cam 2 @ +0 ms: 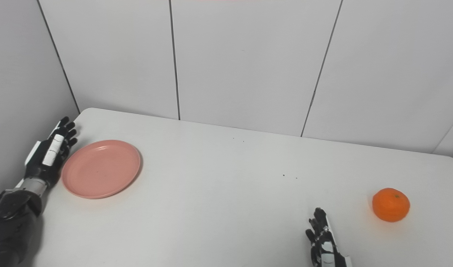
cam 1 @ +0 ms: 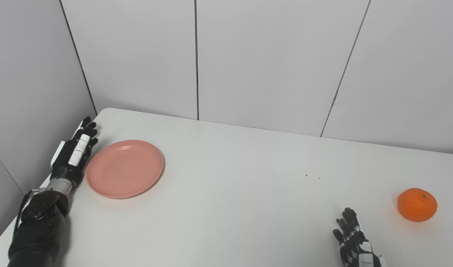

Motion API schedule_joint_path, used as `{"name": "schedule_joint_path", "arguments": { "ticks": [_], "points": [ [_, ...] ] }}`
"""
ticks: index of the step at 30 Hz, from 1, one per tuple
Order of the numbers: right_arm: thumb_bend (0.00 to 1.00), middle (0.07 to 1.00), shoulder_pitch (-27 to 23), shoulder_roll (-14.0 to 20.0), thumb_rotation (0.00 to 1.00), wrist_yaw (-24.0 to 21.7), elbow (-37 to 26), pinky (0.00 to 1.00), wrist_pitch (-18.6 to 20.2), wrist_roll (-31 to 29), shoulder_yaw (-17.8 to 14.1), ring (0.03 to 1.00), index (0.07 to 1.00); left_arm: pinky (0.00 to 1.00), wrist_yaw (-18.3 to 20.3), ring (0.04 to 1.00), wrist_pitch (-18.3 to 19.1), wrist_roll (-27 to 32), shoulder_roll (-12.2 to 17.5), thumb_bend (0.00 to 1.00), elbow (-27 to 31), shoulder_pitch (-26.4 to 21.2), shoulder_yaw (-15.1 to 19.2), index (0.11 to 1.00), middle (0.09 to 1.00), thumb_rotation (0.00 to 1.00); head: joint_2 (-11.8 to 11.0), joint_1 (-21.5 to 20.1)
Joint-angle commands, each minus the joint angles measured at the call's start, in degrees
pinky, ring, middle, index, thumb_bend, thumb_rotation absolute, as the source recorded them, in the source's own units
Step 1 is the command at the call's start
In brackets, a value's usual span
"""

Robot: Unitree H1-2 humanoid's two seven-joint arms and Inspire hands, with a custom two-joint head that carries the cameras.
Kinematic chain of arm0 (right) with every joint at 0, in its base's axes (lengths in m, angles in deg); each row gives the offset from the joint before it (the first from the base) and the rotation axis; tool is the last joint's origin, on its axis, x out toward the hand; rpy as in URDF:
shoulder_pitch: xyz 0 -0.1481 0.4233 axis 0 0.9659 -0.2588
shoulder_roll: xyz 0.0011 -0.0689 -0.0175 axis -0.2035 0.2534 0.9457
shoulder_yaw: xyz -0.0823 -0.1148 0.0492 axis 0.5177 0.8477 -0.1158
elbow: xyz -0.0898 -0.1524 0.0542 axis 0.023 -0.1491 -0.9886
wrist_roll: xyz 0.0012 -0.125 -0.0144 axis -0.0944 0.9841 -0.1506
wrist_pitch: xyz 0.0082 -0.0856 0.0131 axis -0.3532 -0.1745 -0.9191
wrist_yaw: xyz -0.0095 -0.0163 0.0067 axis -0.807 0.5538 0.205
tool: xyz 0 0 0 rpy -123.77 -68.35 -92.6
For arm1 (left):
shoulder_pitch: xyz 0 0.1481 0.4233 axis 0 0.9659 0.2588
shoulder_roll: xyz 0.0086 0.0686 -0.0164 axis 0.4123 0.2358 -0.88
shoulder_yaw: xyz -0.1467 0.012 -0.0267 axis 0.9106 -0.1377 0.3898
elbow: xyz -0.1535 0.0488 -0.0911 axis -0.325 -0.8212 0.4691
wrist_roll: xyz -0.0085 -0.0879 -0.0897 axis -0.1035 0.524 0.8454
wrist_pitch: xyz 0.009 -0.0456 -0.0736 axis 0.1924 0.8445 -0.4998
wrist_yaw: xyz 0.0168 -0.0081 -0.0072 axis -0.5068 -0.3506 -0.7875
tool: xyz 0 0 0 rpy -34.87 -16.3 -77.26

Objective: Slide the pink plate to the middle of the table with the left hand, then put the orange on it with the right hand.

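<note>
neither step looked done. the pink plate (cam 1: 125, 168) lay flat near the far left corner of the surface (cam 1: 230, 193), well apart from the middle, with nothing on it. the left hand (cam 1: 73, 152) stood edge-on just beside the plate's left rim, fingers straight and holding nothing; whether it touched the rim could not be told. that placing read like the start of the sideways push, so the slide itself was left to do, and then the whole fruit step.

the orange (cam 1: 417, 204) sat on the surface near the right side, toward the front. the right hand (cam 1: 352, 237) hovered low at the front edge, near the orange but apart from it, fingers extended and spread, gripping nothing.

the surface was plain white with rounded corners and a few small dark specks near its middle. pale panelled walls (cam 1: 271, 63) with thin dark seams closed it in at the back and on the left.
</note>
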Motion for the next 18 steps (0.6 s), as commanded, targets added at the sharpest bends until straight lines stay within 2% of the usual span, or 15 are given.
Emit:
{"name": "schedule_joint_path", "arguments": {
  "ticks": [1,5,10,13,18],
  "points": [
    [0.90,0.995,3.4,-0.6,1.00,-0.3,2.9,0.98,1.7,-0.8,0.9,1.000,0.963,1.00,-0.3,0.996,3.9,1.6,-1.5,0.98,2.0,0.8,0.4,0.982,0.977,0.77,0.1,0.1],
    [0.90,0.992,3.5,-0.7,1.00,-0.3,2.8,0.98,1.6,-1.0,0.9,0.999,0.960,1.00,-0.2,1.000,9.0,3.7,-1.7,1.00,4.7,0.9,1.2,0.976,0.981,0.76,0.2,0.0],
    [0.90,0.991,3.4,-0.7,1.00,-0.2,2.7,0.98,1.7,-1.0,0.9,0.999,0.954,1.00,1.4,0.999,11.3,4.1,-0.9,0.97,5.0,0.6,0.5,0.982,0.970,0.77,0.3,-0.1],
    [0.90,0.988,3.5,-0.7,1.00,-0.1,2.5,0.97,1.9,-0.7,1.0,0.996,0.951,1.00,1.6,0.999,14.6,5.2,-1.2,0.96,7.7,1.0,0.5,0.974,0.964,0.75,0.4,-0.2],
    [0.90,0.988,3.6,-0.7,1.00,-0.1,2.3,0.97,2.0,-0.7,1.1,0.997,0.951,1.00,3.6,1.000,17.9,5.9,-0.7,0.98,9.0,1.1,-0.4,0.990,0.992,0.75,0.4,-0.2]
  ]
}}
